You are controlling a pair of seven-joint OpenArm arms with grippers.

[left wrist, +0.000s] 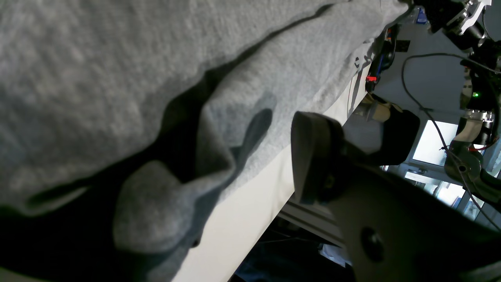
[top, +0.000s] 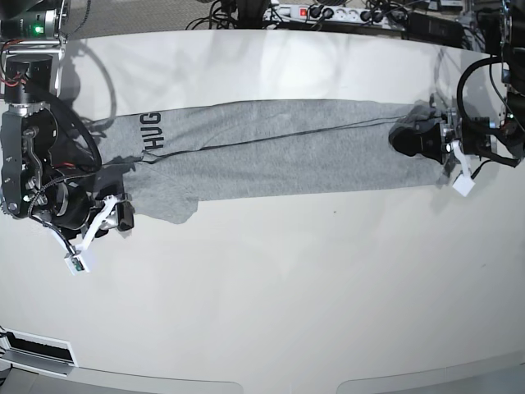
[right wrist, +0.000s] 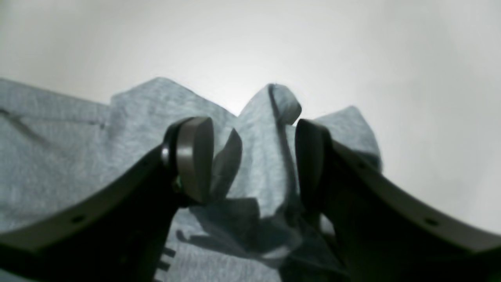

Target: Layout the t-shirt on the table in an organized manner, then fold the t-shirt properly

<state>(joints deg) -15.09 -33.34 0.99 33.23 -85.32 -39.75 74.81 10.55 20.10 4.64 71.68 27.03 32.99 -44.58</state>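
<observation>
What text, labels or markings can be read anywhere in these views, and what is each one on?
"HUG" in black block letters, turned sideways, on the t-shirt near its end by the right gripper; more letters may be hidden in the folds.
Dark marks at the bottom of the right wrist view on the grey cloth: cut off, unreadable.
Small white tags hanging at both grippers: too small to read.
No other legible text; none on the table.

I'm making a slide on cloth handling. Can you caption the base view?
Both arms flank the t-shirt, folded lengthwise into a band on the white table.
</observation>
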